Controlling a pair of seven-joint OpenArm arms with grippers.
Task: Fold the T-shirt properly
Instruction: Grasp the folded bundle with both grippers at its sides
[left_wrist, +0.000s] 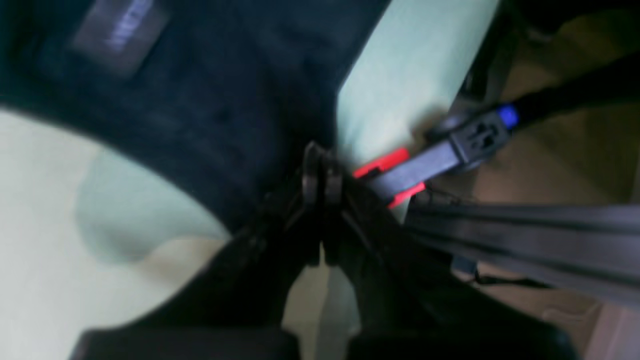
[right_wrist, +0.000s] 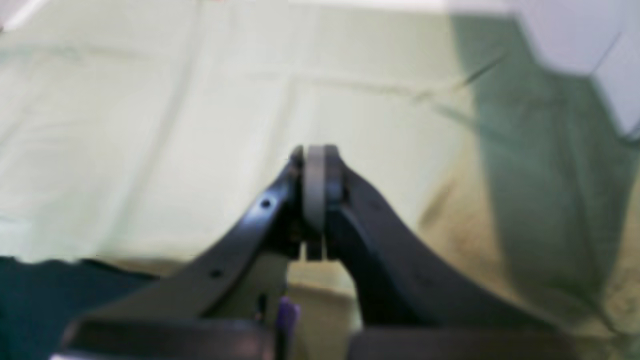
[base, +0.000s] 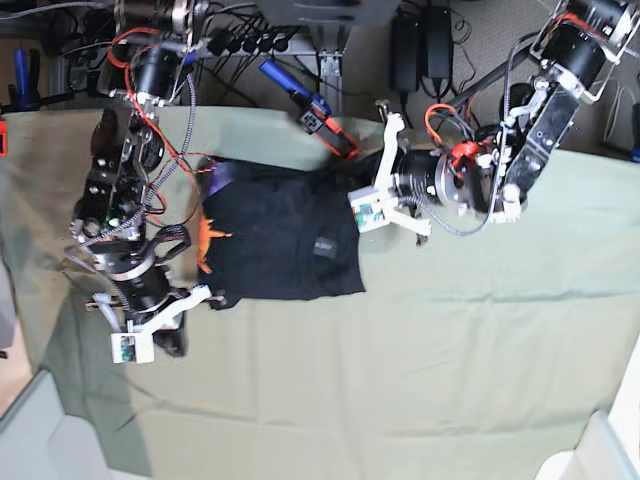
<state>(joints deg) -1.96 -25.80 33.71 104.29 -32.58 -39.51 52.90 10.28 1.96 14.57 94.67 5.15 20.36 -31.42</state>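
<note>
Fingers pinched: my left gripper (left_wrist: 320, 170) is shut empty above the T-shirt (base: 275, 240) edge; right gripper (right_wrist: 315, 175) shut empty, T-shirt behind it.

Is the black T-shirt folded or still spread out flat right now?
Folded. In the base view the T-shirt is a compact rectangle on the green table cloth, its orange graphic showing only at one edge.

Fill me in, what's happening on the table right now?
A two-armed robot is folding a black T-shirt on a pale green table cloth. The shirt already lies bunched into a rough rectangle, orange print showing at one edge. The left hand is shut, holding nothing, above the shirt's edge. The right hand is shut with nothing between its jaws, over bare cloth beside the shirt.
</note>
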